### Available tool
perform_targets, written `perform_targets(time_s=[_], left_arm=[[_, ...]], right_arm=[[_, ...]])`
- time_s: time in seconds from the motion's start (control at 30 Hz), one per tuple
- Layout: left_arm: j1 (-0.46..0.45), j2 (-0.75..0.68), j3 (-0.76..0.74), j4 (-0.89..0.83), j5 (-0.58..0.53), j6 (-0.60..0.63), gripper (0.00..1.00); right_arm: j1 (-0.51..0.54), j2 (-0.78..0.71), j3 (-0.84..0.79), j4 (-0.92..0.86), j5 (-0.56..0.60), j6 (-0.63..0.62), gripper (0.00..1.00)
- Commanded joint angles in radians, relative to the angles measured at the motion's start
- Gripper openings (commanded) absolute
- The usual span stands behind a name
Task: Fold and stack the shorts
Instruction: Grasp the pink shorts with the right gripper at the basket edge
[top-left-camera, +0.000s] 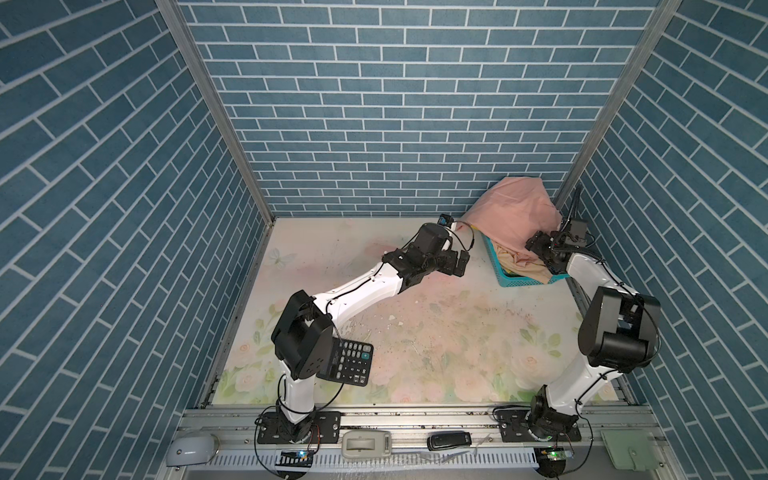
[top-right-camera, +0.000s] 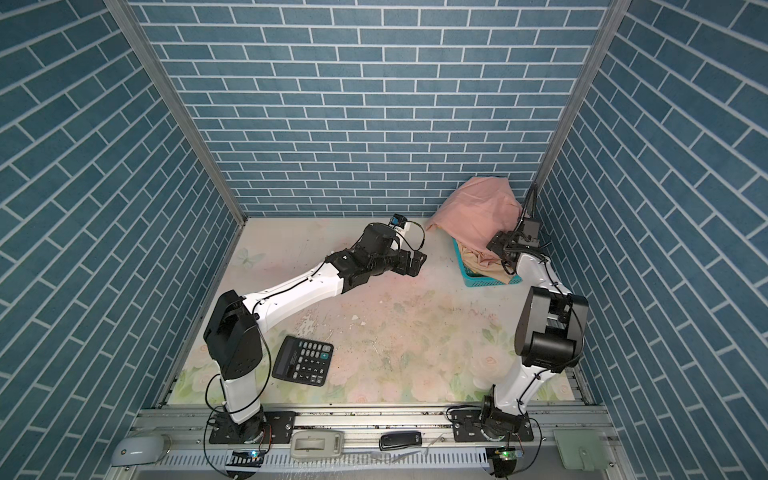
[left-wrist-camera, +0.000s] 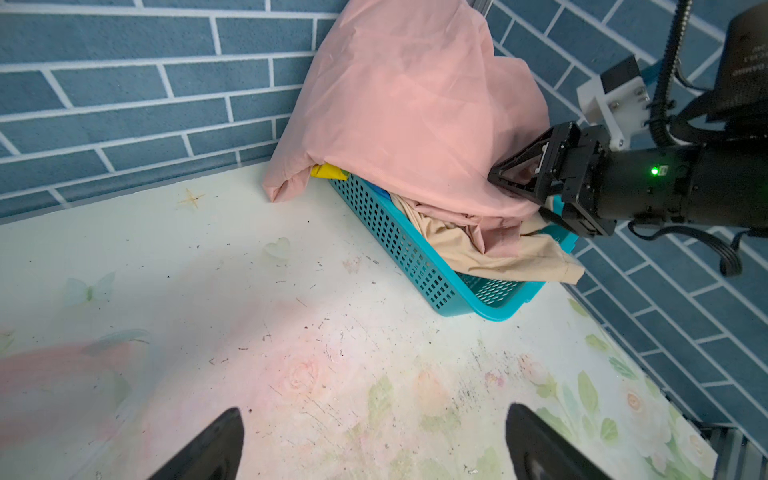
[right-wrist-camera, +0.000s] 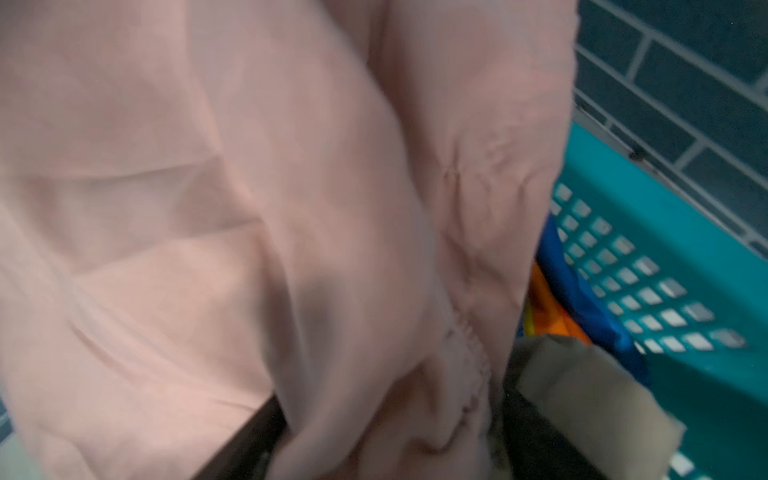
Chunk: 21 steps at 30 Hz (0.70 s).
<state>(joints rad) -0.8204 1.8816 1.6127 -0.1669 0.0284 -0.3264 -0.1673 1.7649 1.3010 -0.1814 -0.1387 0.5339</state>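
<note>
3 shorts all at teal basket (left-wrist-camera: 415, 257): salmon-pink shorts (left-wrist-camera: 407, 104) heaped on top, beige shorts (left-wrist-camera: 465, 253) and rainbow shorts (right-wrist-camera: 569, 286) under it, inside. Right tool (left-wrist-camera: 505, 178) nearer, over basket, tips in pink cloth; closing, not clamped yet. Left tool (top-left-camera: 460, 262) wide, empty, beside basket.

Three walls (top-left-camera: 374, 104) covered in a blue brick pattern with white mortar lines enclosed the cell, meeting at the back corners along aluminium posts (top-left-camera: 216, 104). The tabletop (top-left-camera: 436, 332) bore a faded print of pale roses and butterflies, scuffed and speckled. An aluminium rail (top-left-camera: 415, 419) ran along its near edge.
</note>
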Motion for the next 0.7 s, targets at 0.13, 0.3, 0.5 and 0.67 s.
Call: perform_targets(time_s=[0.13, 0.3, 0.5, 0.67], left_arm=[[0.008, -0.029, -0.007, -0.004, -0.051, 0.044, 1.00], [0.031, -0.086, -0.070, 0.024, -0.049, -0.018, 1.00], [0.036, -0.138, -0.125, 0.025, -0.024, -0.077, 1.00], [0.037, -0.167, -0.159, 0.019, -0.013, -0.090, 1.00]], right_arm=[[0.004, -0.107, -0.009, 0.088, -0.030, 0.032, 0.19], [0.005, -0.187, 0.017, 0.027, -0.019, -0.017, 0.24], [0.003, -0.203, 0.010, -0.033, -0.025, -0.037, 0.32], [0.004, -0.168, -0.020, -0.043, -0.017, -0.026, 0.48]])
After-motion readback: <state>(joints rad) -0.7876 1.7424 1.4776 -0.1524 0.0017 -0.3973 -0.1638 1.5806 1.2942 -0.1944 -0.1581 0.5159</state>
